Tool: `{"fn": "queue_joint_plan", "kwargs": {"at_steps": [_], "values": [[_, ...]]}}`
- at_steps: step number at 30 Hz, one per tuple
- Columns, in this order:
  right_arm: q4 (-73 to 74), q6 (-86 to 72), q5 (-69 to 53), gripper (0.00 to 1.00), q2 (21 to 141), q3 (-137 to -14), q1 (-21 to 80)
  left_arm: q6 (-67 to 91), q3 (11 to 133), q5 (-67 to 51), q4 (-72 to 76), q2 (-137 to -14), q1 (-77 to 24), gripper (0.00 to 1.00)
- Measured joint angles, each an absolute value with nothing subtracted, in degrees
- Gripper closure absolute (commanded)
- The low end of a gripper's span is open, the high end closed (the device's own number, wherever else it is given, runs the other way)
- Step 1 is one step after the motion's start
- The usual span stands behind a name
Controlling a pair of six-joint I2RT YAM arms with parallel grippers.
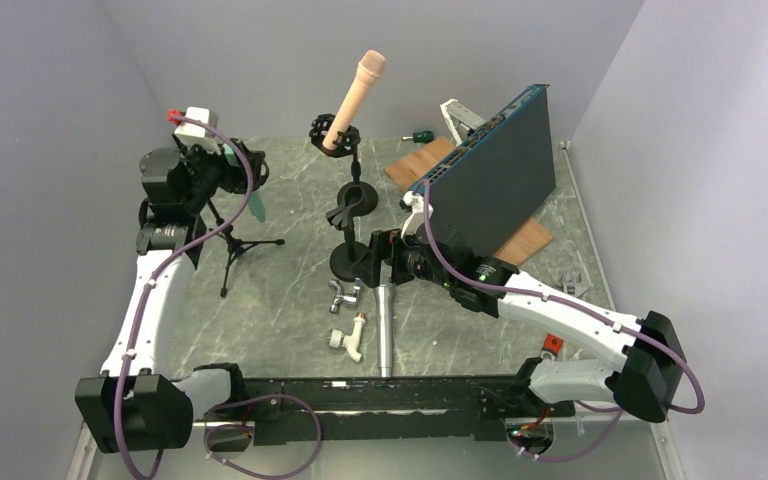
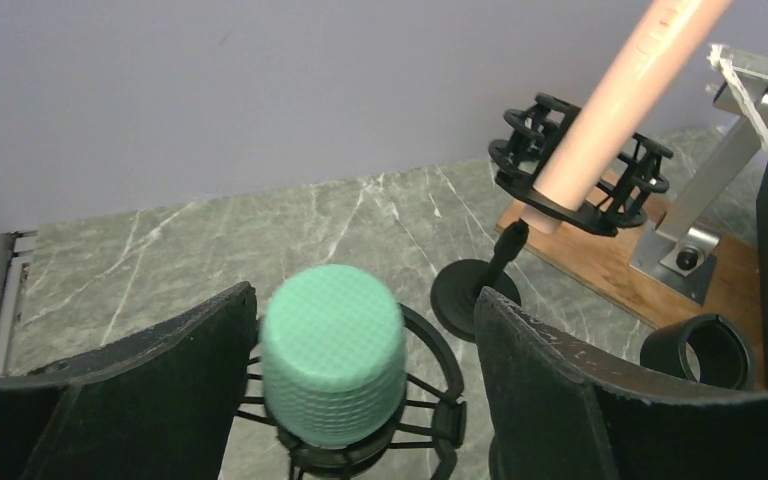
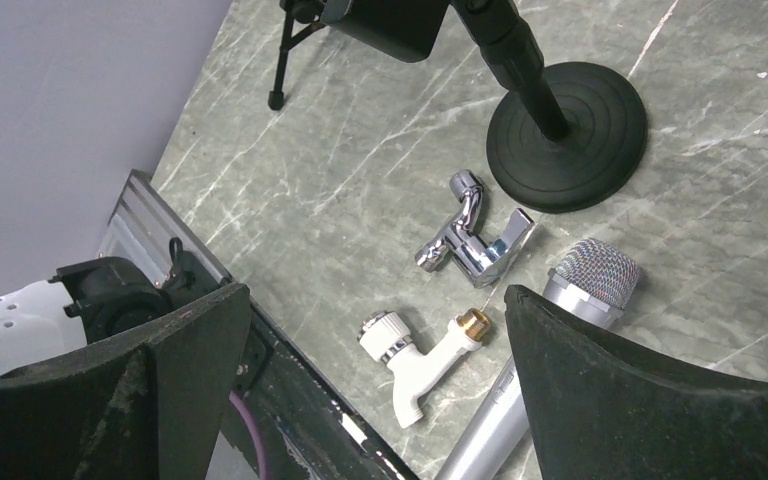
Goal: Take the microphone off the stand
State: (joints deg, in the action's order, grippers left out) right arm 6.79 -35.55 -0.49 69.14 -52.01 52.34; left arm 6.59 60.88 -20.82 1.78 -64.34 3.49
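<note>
A green microphone (image 2: 332,365) stands upright in a black shock mount (image 2: 435,405) on a tripod stand (image 1: 232,245) at the left. My left gripper (image 2: 360,300) is open around its mesh head: the left finger is close against the head, the right finger is apart from it. In the top view the left gripper (image 1: 250,175) hides most of this microphone (image 1: 257,207). A peach microphone (image 1: 355,95) sits tilted in a second shock mount (image 2: 580,170) on a round-base stand (image 1: 350,262). My right gripper (image 3: 375,300) is open and empty, well above the table by a nearer stand with an empty clip.
A silver microphone (image 3: 580,290) lies on the table by the right gripper, with a white tap (image 3: 415,360) and a chrome tap (image 3: 475,240) beside it. A dark panel (image 1: 495,180) leans on a wooden board (image 1: 525,240) at the back right. The walls are close.
</note>
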Motion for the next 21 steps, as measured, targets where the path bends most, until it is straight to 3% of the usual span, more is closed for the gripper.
{"fn": "queue_joint_plan", "kwargs": {"at_steps": [4,12,17,21], "values": [[6.8,-35.6,-0.5,0.00,69.1,-52.0,52.3,5.3,60.9,-19.0,0.6,-64.7,1.2,0.19],[6.8,-35.6,-0.5,0.00,69.1,-52.0,52.3,4.7,60.9,-16.6,0.0,-64.7,1.0,0.32],[6.9,-35.5,0.1,0.00,68.6,-52.0,52.3,3.6,61.0,-15.4,-1.5,-64.7,1.0,0.24],[7.0,-35.5,1.0,0.00,68.0,-52.0,52.3,3.6,61.0,-15.1,-2.1,-64.7,1.0,0.37]]}}
